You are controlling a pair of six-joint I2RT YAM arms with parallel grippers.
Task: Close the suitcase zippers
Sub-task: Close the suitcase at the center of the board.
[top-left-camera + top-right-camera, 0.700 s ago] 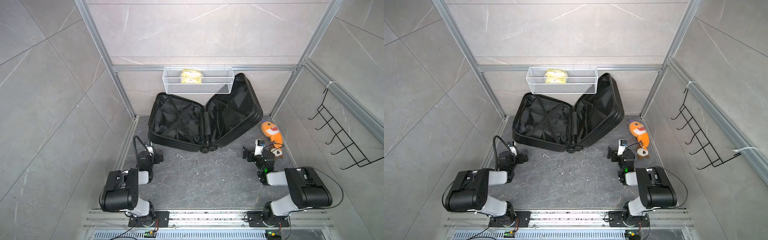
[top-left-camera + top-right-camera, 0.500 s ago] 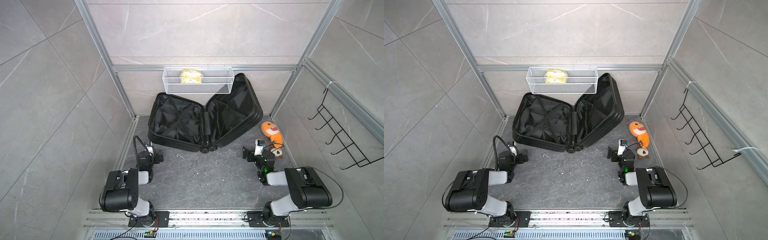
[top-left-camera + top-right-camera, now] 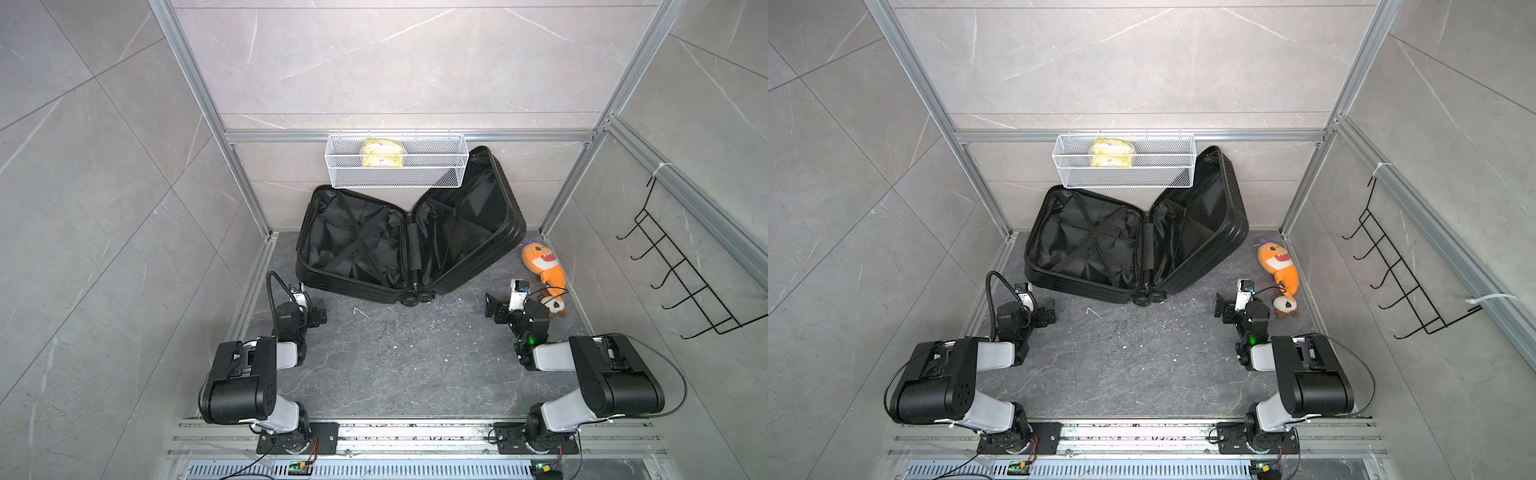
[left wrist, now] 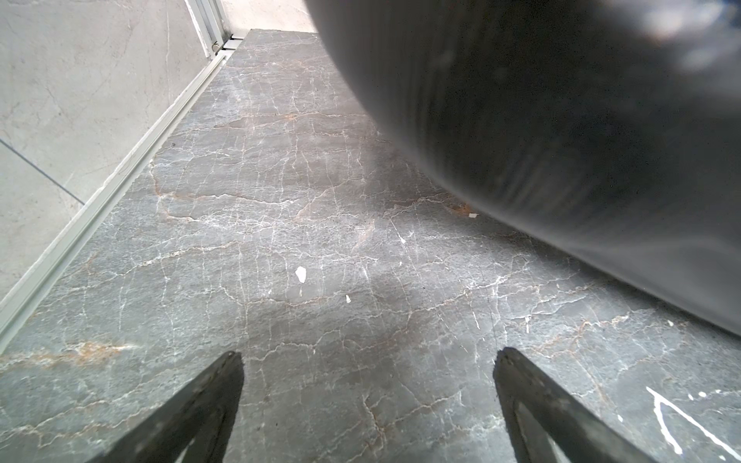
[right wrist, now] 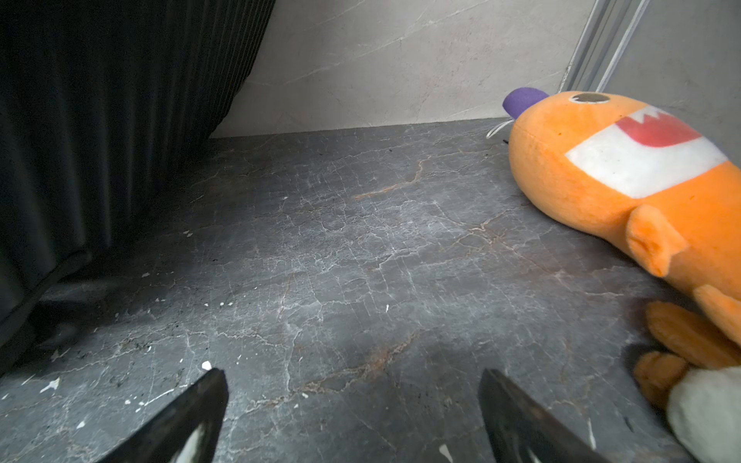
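Right now your suitcase (image 3: 353,249) lies splayed open against the far wall (image 3: 407,75); its zippers (image 3: 304,237) seem undone, pulls too small to see. Your left gripper (image 4: 367,356) and right gripper (image 5: 353,375) gape empty, near it.

A robot lab cell: aluminium frame (image 3: 270,136), tiled walls (image 3: 395,62), base rail (image 3: 415,432).

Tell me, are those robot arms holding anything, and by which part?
Nothing is held. The left end effector and the right end effector both stand open above the floor, apart from the suitcase.
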